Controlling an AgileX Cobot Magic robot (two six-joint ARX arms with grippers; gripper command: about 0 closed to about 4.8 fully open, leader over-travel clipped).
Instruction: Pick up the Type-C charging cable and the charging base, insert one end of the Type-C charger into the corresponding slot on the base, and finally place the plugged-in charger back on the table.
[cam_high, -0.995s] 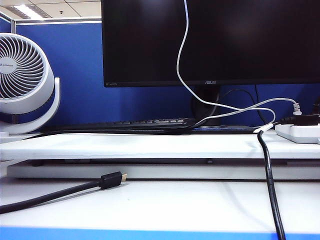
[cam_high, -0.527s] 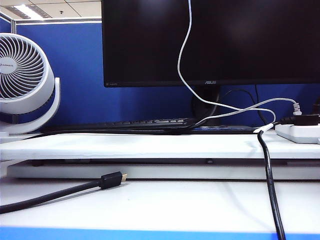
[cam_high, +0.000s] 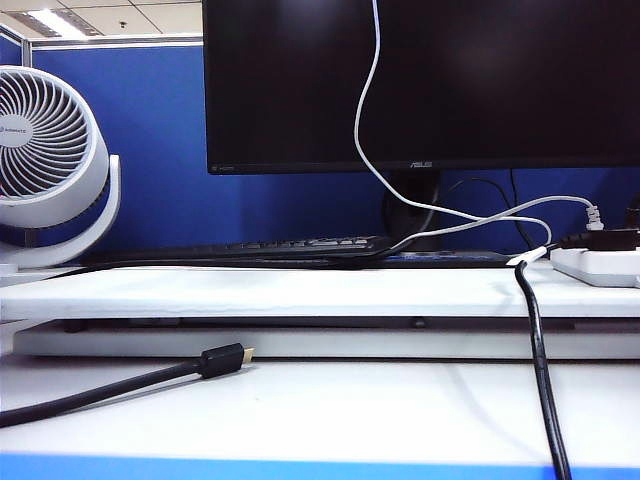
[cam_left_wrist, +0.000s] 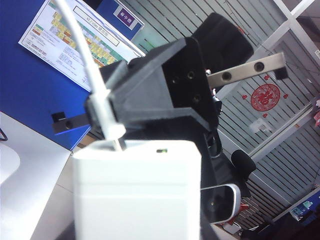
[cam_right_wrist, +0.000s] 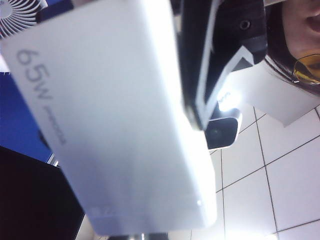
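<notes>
Right gripper (cam_left_wrist: 107, 107), pinching the small white plug of the thin white Type-C charging cable (cam_left_wrist: 80, 47), is meeting the white rectangular plastic charging base (cam_left_wrist: 137, 192). Left gripper (cam_right_wrist: 200, 107) is clamping that base aloft. Judgement: push straight, avoid skew.

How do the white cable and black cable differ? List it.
White cable is thin, black cable thick. White cable hangs across the monitor, plug pinched by the right gripper; black cable lies on the table, plug free. Left gripper, beside it, holds the base. Both flexible.
</notes>
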